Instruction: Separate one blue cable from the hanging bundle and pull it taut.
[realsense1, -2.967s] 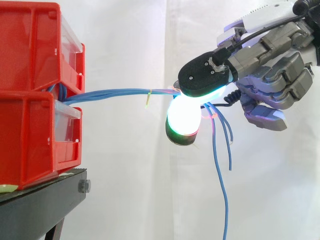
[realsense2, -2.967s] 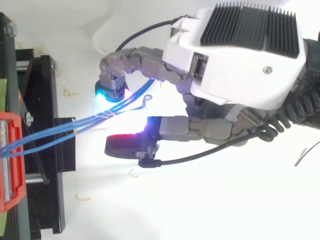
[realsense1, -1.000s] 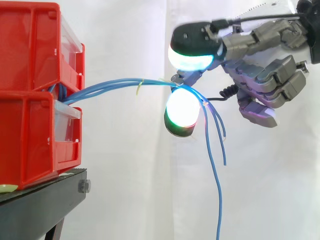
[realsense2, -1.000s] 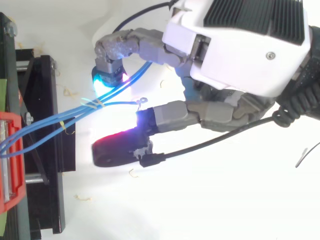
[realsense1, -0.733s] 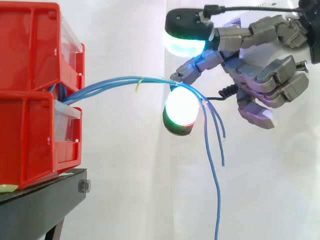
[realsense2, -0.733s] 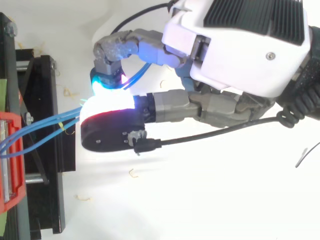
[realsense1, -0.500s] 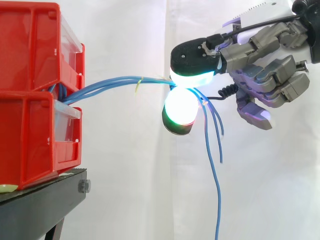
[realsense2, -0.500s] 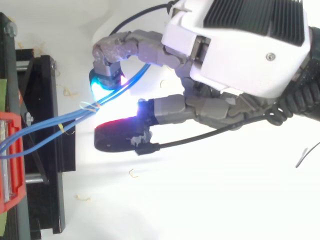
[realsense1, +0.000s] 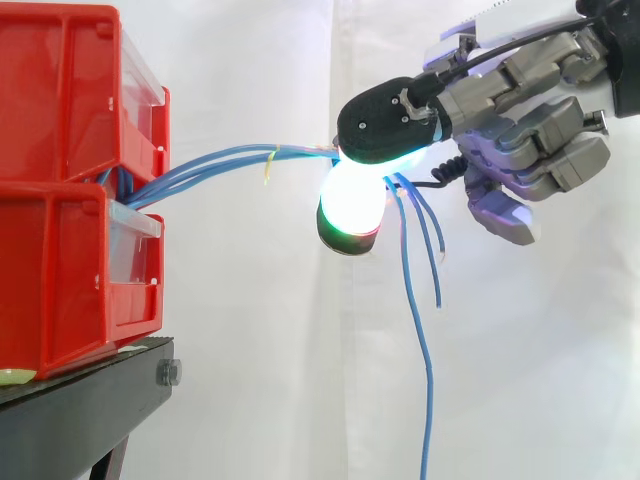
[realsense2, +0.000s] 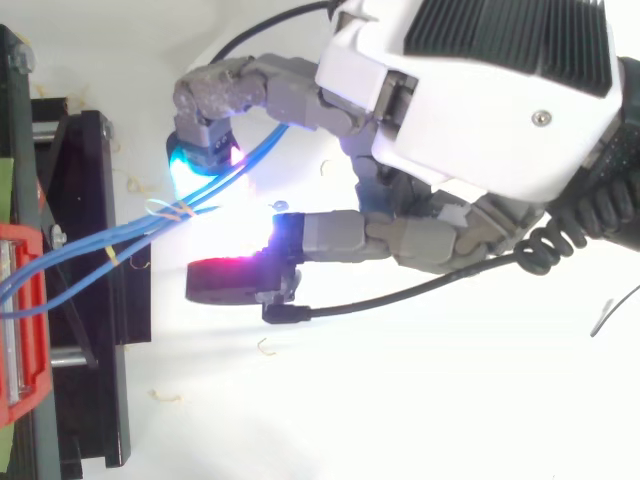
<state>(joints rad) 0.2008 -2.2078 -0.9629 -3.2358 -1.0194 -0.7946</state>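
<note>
Several thin blue cables (realsense1: 220, 165) leave the gap between two stacked red bins (realsense1: 60, 190) and run right, nearly level, to my hand (realsense1: 530, 110). Past the hand their loose ends (realsense1: 412, 300) hang down, one much longer than the others. In the side view a black-backed fingertip (realsense1: 385, 125) sits on top of the bundle and a white-glowing fingertip (realsense1: 350, 200) lies under it. From above, the cables (realsense2: 110, 245) pass along a curled finger with a cyan pad (realsense2: 200, 140) and go under the hand (realsense2: 470, 110). A red-glowing pad (realsense2: 225, 278) stands apart beside them.
A yellow tie (realsense1: 268, 165) binds the bundle partway along. The bins rest on a black stand (realsense1: 90, 400) at the left. White curtain is behind, and a white floor with small scraps lies below the hand.
The upper fingertip, raised high 0.7 s ago, has come down onto the cables. The hand has shifted slightly up and left, and the bundle runs higher.
</note>
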